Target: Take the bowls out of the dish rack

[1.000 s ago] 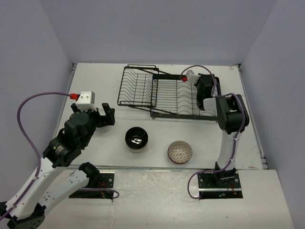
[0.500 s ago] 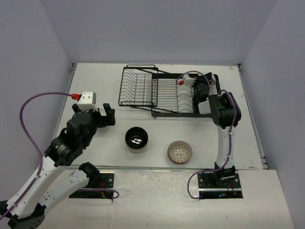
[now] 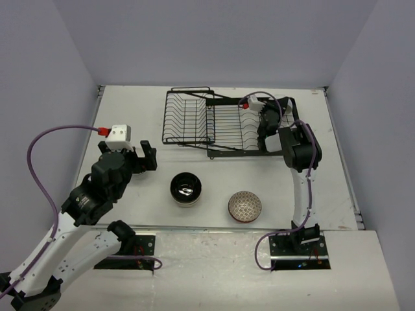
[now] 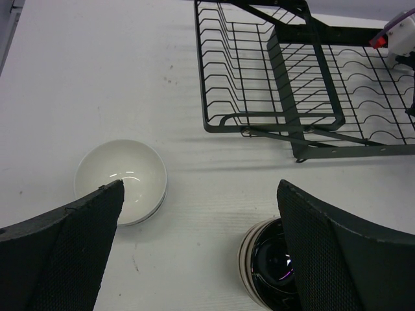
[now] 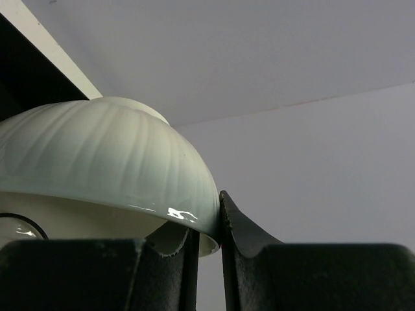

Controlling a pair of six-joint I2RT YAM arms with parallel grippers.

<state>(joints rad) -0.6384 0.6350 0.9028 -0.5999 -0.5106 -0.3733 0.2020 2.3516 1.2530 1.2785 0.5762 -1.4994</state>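
My right gripper (image 5: 209, 214) is shut on the rim of a white ribbed bowl (image 5: 110, 162), one finger inside it and one outside. In the top view that gripper (image 3: 267, 123) hangs over the right end of the black wire dish rack (image 3: 220, 126). My left gripper (image 4: 200, 194) is open over the table with nothing between its fingers. Below it sit a plain white bowl (image 4: 123, 175) on the left and a beige bowl with a black inside (image 4: 272, 262) on the right. A brown net-patterned bowl (image 3: 245, 205) stands on the table in front of the rack.
The rack (image 4: 279, 120) lies at the back middle of the table, its smaller basket on the left. The black-inside bowl (image 3: 186, 188) stands between the two arms. Grey walls close in the table at the back and both sides.
My right arm has swung a little to the left over the rack's right end, still holding the white bowl. The left arm and the bowls on the table have not moved.
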